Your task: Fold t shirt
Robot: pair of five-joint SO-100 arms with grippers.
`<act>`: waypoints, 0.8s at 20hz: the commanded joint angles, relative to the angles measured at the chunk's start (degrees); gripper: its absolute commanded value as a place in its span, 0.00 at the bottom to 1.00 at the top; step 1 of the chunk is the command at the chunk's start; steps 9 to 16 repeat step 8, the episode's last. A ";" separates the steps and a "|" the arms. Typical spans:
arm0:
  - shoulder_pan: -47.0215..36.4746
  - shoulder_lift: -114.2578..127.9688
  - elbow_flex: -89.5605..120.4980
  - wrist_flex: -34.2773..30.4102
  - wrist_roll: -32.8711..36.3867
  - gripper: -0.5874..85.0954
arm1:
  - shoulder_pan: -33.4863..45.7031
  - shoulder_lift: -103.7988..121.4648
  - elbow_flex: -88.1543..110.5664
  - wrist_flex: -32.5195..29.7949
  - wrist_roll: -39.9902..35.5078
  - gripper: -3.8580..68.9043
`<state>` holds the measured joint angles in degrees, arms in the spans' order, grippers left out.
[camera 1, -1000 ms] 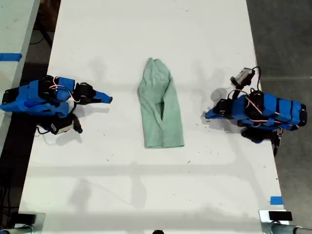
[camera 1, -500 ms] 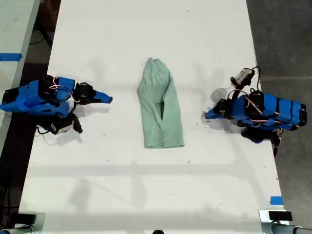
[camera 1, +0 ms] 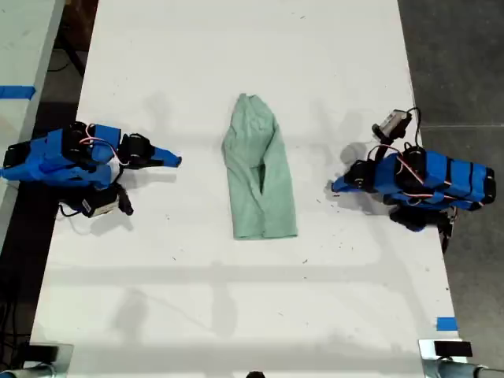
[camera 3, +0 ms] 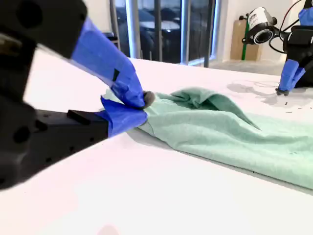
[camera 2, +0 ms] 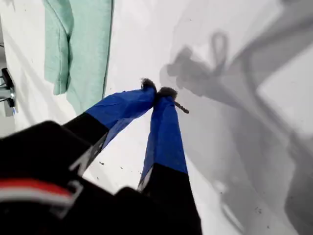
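My first gripper (camera 2: 159, 92) had its blue-taped jaws pressed together, tip against tip, nothing between them, poised over bare white table (camera 2: 234, 58). In the exterior view this first gripper (camera 1: 335, 187) sat at the 3 o'clock side of the garment, tips aimed at it and well apart from the cloth. Across the table, my second gripper (camera 3: 144, 100) was closed too, its blue tips meeting on nothing. From its own camera the tips overlapped the cloth's near edge, but the exterior view settled it: my second gripper (camera 1: 177, 161) lay at 9 o'clock of the garment with open tabletop between them. And there in the middle was the t shirt (camera 1: 260, 169), pale mint green, lying flat and wrinkled on the table (camera 1: 236, 315), folded into a long narrow shape. Its rounded narrow end pointed to 12 o'clock in the exterior view and its straight wider edge to 6 o'clock, with a crease running down its length. The second wrist view caught the t shirt (camera 3: 230, 129) low along the surface, a soft ridge rising at the narrow end. Out at the table's edge, a strip of blue tape (camera 1: 446, 323) showed toward 5 o'clock in the exterior view, far from both arms' tips.
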<state>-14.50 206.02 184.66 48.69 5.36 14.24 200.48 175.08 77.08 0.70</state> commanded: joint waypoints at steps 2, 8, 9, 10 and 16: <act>-1.14 0.53 0.53 0.09 -1.05 0.01 | -0.70 0.62 2.99 -0.62 1.14 0.08; -1.05 0.53 0.53 0.09 -1.23 0.01 | -0.70 0.62 2.99 -0.62 1.05 0.08; -1.05 0.53 0.53 0.09 -1.23 0.01 | -0.70 0.62 2.99 -0.62 1.05 0.08; -1.05 0.53 0.53 0.09 -1.23 0.01 | -0.70 0.62 2.99 -0.62 1.05 0.08; -1.05 0.53 0.53 0.09 -1.23 0.01 | -0.70 0.62 2.99 -0.62 1.05 0.08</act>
